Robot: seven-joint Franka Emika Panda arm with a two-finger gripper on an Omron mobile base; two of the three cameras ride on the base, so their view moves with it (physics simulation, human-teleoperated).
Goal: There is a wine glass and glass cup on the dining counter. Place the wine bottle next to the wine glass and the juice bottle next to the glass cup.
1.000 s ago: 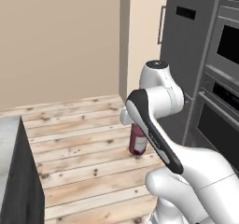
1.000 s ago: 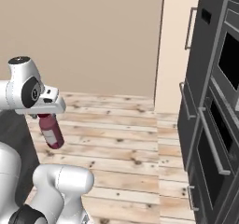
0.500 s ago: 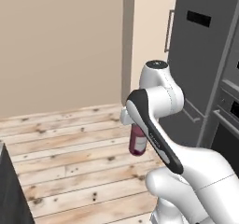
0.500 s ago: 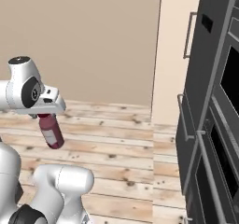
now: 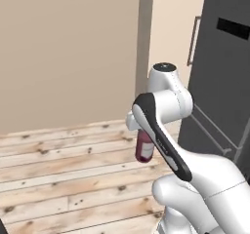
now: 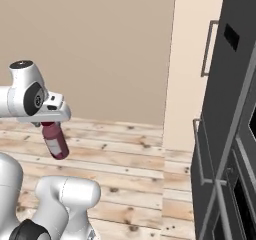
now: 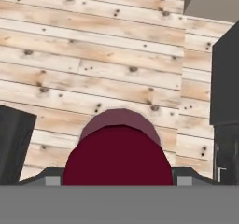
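- Dark red, the round cap of the juice bottle (image 7: 117,155) sits closest in the hand view, right at the bottom between the two finger tips, with the paler pinkish shoulder of the bottle seen past it.
- The gripper (image 6: 50,122) is clenched on the juice bottle by the cap; in the right base view the bottle hangs below the hand, its body tilted slightly, clear of the floor.
- In the left base view the same bottle (image 5: 145,146) is partly hidden behind the dark forearm, and only its pinkish-red body with a pale label can be made out.
- Beneath and beyond the bottle, a pale plank floor (image 5: 58,174) is spread, and nothing is set on it.
- Further off, a tall dark grey cabinet with a long handle (image 6: 235,104) is seen at the right, and a plain beige wall (image 5: 68,52) closes the scene.
- The step in hand is judged to be the carrying of the juice bottle toward the dining counter, with the placing not yet done.
- For the next move, the base would need to be brought round until the counter and the glass cup are faced; the bottle should then be lowered upright onto the stone top just beside the cup, and released only once it is standing.
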